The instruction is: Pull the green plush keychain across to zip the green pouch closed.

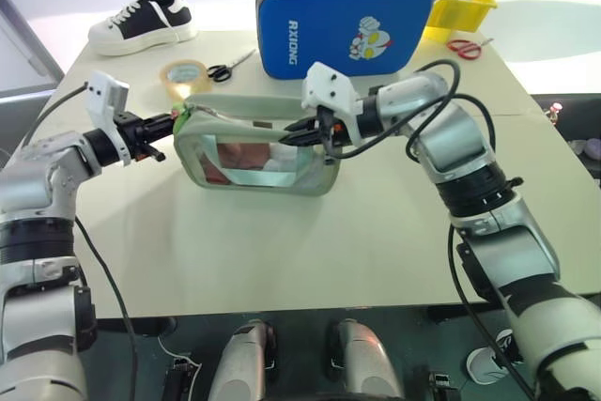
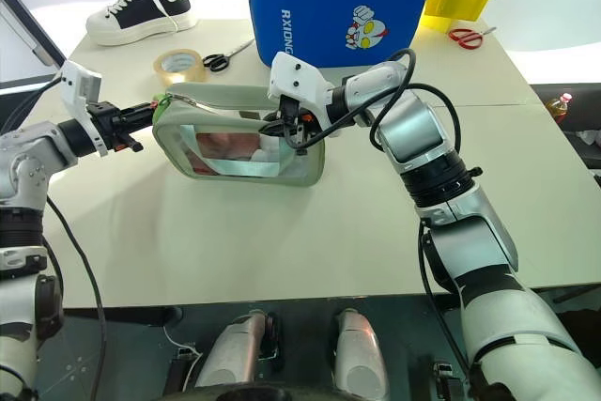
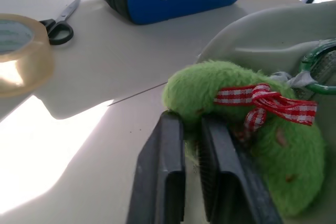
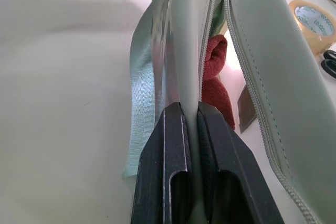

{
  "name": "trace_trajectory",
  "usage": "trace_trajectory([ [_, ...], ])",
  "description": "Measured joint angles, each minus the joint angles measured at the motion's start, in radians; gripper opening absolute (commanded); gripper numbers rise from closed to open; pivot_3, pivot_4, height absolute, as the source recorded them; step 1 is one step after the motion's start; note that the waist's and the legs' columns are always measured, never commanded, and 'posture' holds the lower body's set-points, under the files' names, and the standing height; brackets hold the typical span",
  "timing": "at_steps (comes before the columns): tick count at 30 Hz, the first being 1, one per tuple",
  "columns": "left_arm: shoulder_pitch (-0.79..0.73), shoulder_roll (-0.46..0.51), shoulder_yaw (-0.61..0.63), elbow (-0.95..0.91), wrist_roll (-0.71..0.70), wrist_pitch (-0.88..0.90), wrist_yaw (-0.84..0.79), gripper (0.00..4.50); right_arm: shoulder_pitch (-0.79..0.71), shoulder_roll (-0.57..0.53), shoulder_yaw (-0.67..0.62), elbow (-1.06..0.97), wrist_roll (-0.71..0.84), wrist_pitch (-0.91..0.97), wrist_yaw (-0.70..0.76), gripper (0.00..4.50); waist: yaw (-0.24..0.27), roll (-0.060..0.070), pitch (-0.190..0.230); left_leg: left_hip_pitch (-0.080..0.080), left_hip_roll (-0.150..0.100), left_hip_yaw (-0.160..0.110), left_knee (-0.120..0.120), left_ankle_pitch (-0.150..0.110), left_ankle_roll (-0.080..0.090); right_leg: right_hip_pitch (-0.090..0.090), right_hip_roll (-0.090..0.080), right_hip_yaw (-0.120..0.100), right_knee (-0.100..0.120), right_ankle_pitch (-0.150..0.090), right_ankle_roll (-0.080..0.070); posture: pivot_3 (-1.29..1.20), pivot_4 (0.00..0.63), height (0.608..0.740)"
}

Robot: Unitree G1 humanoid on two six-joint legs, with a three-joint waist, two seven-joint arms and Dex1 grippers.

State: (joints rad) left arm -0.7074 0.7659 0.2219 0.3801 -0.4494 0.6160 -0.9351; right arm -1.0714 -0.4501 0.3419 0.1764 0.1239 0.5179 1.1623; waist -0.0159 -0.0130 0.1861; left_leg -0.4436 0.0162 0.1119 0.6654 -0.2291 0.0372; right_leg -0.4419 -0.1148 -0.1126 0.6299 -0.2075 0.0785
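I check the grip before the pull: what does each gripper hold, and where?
Left gripper: the fuzzy lime-green plush keychain, at its edge. Right gripper: the pale sage-green fabric pouch, on one lip beside the open zipper.

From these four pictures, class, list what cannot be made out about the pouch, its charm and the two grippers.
- Pouch contents: head views give a pinkish blur behind the glaring window; right wrist view shows a red fuzzy thing, mostly hidden by fabric.
- Plush charm: whether the left gripper truly pinches its fur, hidden between the fingers.
- Zipper pull: hidden behind the charm.

The blue hard case (image 2: pixel 343 8) reads "RXIONG" in white beside a cartoon figure.
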Motion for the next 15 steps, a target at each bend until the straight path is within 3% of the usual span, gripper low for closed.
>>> trace_trajectory([
  [8,-0.133,0.08,-0.006,0.006,0.0,-0.025,-0.06,0.06,-0.001,-0.002,-0.001,0.003,-0.004,0.0,-0.016,0.0,0.003,0.0,0.0,0.0,0.0,0.0,0.0,0.0,0.0,0.0,-0.001,0.0,0.0,0.0,0.0,0.0,0.15,0.74],
  [15,-0.195,-0.022,-0.181,-0.161,0.009,0.013,-0.111,0.06,-0.001,0.006,-0.001,0.006,-0.011,-0.001,-0.028,0.0,-0.001,0.0,0.0,0.0,0.0,0.001,0.0,0.001,-0.001,0.0,0.0,0.0,0.0,0.0,0.0,0.0,0.15,0.74],
])
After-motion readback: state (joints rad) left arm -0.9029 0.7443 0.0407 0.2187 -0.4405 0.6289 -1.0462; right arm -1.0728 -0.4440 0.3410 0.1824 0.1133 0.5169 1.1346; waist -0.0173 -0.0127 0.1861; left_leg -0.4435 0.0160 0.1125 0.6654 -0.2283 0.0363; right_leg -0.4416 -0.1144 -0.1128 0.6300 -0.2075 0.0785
